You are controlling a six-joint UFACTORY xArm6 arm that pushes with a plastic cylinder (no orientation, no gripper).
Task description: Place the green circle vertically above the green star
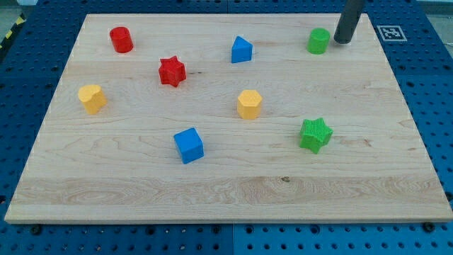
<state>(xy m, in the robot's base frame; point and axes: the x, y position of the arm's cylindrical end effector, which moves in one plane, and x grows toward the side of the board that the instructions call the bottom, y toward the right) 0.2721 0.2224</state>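
Note:
The green circle (318,40) stands near the view's top right of the wooden board (226,191). The green star (315,134) lies lower on the right side, almost straight below the circle. My tip (342,40) rests on the board just to the right of the green circle, a small gap between them. The dark rod rises from the tip out of the view's top edge.
A red cylinder (121,40) is at top left, a red star (171,71) below it, a blue pointed block (241,50) at top centre. Two yellow blocks lie at left (92,98) and centre (249,104). A blue cube (189,145) is at lower centre.

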